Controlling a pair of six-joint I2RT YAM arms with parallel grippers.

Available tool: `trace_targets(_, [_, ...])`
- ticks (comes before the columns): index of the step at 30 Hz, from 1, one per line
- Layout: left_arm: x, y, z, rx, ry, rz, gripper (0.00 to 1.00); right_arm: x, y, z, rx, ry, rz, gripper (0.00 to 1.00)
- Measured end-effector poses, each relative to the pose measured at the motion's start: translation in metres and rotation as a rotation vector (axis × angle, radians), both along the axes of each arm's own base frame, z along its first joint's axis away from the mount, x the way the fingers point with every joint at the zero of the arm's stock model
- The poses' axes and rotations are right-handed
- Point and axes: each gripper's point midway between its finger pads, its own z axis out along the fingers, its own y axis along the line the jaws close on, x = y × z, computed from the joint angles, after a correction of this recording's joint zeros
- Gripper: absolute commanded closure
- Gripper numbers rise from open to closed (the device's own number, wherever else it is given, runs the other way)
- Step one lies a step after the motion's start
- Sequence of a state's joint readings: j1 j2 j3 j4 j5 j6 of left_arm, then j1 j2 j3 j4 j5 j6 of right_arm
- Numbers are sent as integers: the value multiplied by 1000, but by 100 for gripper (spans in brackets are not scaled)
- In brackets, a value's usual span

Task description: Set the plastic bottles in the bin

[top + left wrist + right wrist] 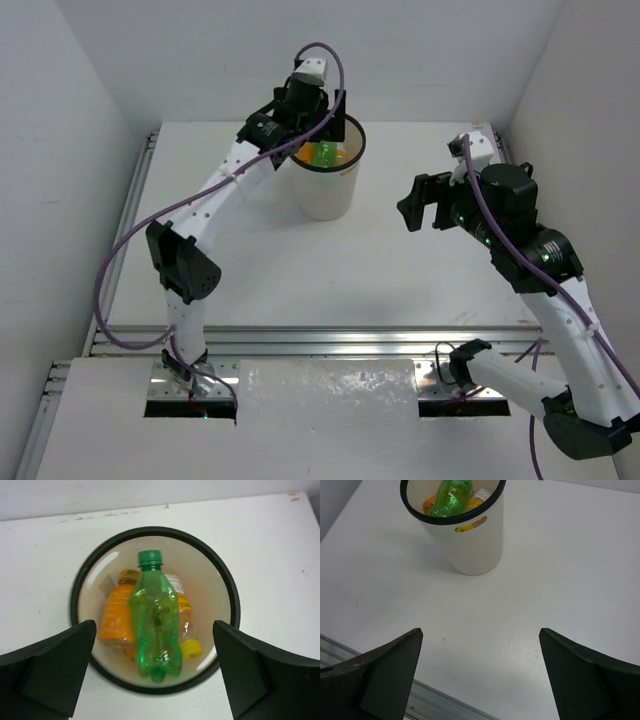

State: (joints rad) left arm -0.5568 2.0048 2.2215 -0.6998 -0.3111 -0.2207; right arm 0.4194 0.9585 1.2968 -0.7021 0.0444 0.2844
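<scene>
White table (300, 270) on the near side of the bin (325, 195), and I can't spot a single bottle lying on it in any of the views. So by my read this job is pretty much wrapped up.

Closest in, the right gripper (480, 635) hangs off to the right of the bin, well apart from it and a bit nearer to the arm bases. Its fingers are spread wide with nothing between them, only bare table underneath.

Further back, the bin stands upright. The left gripper (154, 625) sits directly above the bin's mouth, also spread wide and holding nothing.

Looking straight down into the bin, the green bottle (155, 620) lies on top of the pile, cap pointing to the far side. An orange bottle (116, 615) is tucked just left of it. A clear one with a yellow cap (190, 649) peeks out on the right. More orange shows underneath, but they're stacked up, so I can't count how many are really in there.

What's left, as far as I can judge, is just getting the left arm away from the bin. Maybe also a check of any spots behind the arms that the cameras don't cover.
</scene>
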Motion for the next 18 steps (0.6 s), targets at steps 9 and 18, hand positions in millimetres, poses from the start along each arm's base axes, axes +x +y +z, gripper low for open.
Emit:
trace_targets(9, [-139, 119, 66, -134, -132, 240, 0, -28, -26, -16, -19, -21, -69, 1])
trace_targets(18, [-268, 237, 4, -229, -245, 486, 0, -59, -47, -96, -74, 105, -114, 1])
